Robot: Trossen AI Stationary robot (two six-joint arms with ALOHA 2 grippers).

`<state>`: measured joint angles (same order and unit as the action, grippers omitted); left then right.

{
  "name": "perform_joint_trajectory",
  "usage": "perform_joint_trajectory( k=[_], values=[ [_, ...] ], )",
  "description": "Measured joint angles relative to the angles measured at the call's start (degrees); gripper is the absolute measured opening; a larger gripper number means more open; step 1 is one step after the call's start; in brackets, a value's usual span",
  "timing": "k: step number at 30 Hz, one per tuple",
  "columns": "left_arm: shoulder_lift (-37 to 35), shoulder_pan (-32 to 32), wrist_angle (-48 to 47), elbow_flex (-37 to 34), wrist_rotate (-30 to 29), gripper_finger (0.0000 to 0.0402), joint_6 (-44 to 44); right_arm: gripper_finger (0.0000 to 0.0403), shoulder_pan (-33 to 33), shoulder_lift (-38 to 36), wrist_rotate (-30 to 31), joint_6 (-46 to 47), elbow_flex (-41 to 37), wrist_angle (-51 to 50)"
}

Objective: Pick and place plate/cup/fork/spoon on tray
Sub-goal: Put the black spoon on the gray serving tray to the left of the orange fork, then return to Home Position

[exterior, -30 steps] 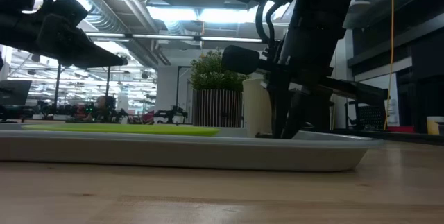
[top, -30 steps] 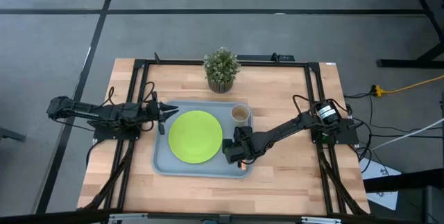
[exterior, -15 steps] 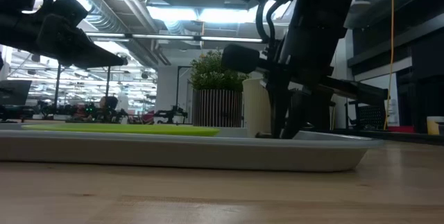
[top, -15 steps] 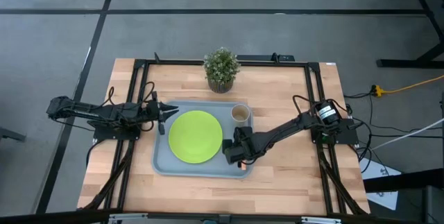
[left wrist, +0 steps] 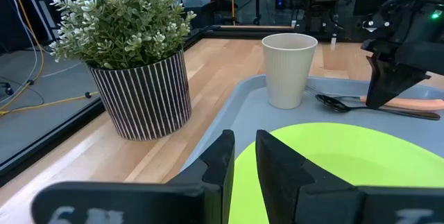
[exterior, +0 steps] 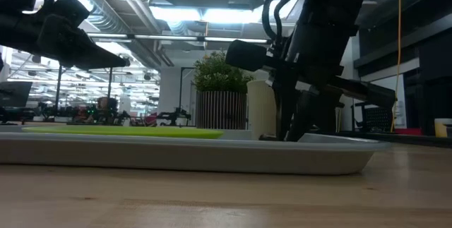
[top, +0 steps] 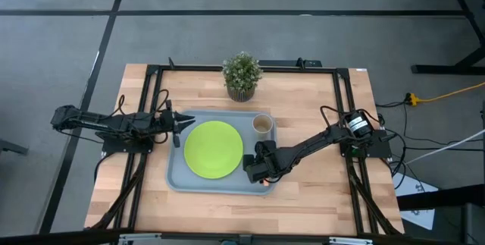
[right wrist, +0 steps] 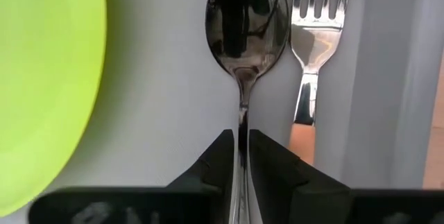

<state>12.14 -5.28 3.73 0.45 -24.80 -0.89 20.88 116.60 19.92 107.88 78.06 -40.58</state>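
The right gripper (right wrist: 238,156) clamps the dark metallic spoon's (right wrist: 244,23) thin handle beside the orange-handled silver fork (right wrist: 313,44) on the grey-blue plastic tray (right wrist: 166,78); the left gripper (left wrist: 241,156) is closed

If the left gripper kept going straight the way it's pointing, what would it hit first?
Probably the round flat lime-green plate on the grey-blue plastic tray. The left gripper, fingers nearly together, points across it from above the tray's edge; height above it is unclear.

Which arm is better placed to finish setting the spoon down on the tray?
Right. The right gripper is over the grey-blue plastic tray, its fingers closed on the dark metallic spoon's handle beside the orange-handled fork. The left gripper waits shut at the tray's far edge.
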Motion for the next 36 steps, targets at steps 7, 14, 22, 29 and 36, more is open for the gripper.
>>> perform_joint_trajectory(
  k=[7,14,22,29,36],
  values=[
    [-0.02,0.00,0.00,0.00,0.00,0.0053,0.01,0.0052,0.14,-0.46,1.20,-0.18,1.02,-2.05],
    [0.00,0.00,0.00,0.00,-0.02,0.0053,0.00,0.0052,2.53,-0.52,4.79,-6.99,8.32,-11.03],
    [0.00,0.02,0.00,0.00,-0.02,0.0053,0.01,0.0051,5.65,-0.55,-9.93,-30.92,13.55,-11.44],
    [-0.01,0.00,0.00,0.00,-0.02,0.0053,0.00,0.0051,10.61,-0.55,-6.93,-67.57,11.33,8.31],
    [0.00,0.01,0.00,0.00,0.00,0.0053,-0.01,0.0051,12.08,-0.65,-15.19,-85.89,10.20,19.26]
  ],
)
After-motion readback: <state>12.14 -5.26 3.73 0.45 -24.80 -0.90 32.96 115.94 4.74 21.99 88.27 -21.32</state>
